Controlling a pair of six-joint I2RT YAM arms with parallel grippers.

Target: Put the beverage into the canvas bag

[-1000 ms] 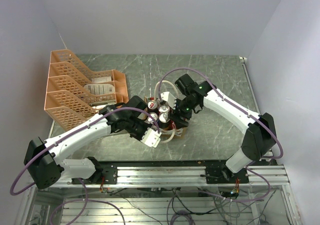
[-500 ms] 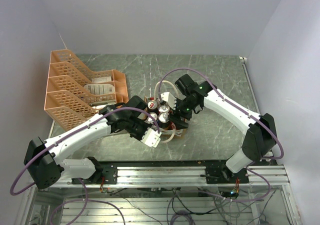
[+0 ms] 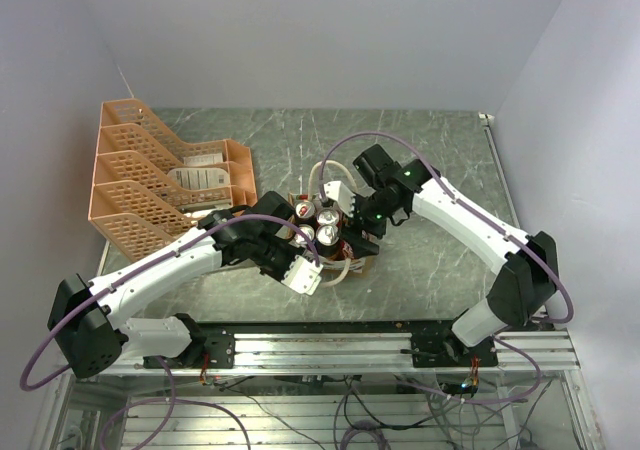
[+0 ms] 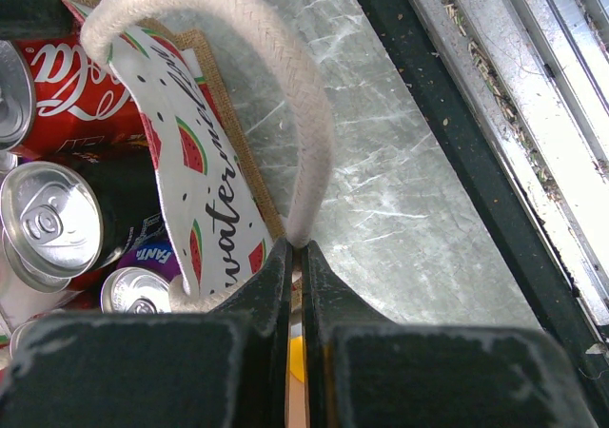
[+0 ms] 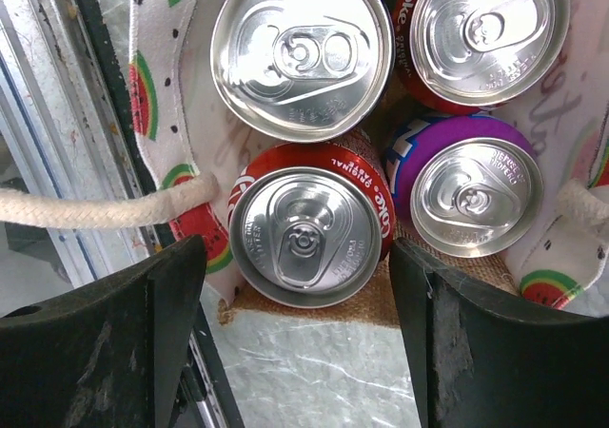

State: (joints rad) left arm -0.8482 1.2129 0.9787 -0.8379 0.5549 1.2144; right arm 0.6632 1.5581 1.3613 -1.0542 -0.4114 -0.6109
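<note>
The canvas bag point(image 3: 338, 258) stands at the table's front middle, its watermelon panel point(image 4: 205, 190) showing in the left wrist view. Several cans stand upright inside it: red Coke cans point(image 5: 304, 233), a purple Fanta can point(image 5: 471, 195) and a plain silver-topped can point(image 5: 303, 48). My left gripper point(image 4: 297, 252) is shut on the bag's white rope handle point(image 4: 285, 86) and holds the near side up. My right gripper point(image 5: 297, 262) is open wide above the cans, with its fingers point(image 5: 162, 314) either side of a Coke can and not touching it.
An orange mesh tray rack point(image 3: 160, 175) stands at the back left, close to the left arm. The bag's other rope handle point(image 5: 95, 207) lies by the right gripper's right finger. The metal rail point(image 3: 400, 340) runs along the near table edge.
The right arm has drawn slightly up and to the right above the bag. The left gripper, the bag and the cans have not moved.
</note>
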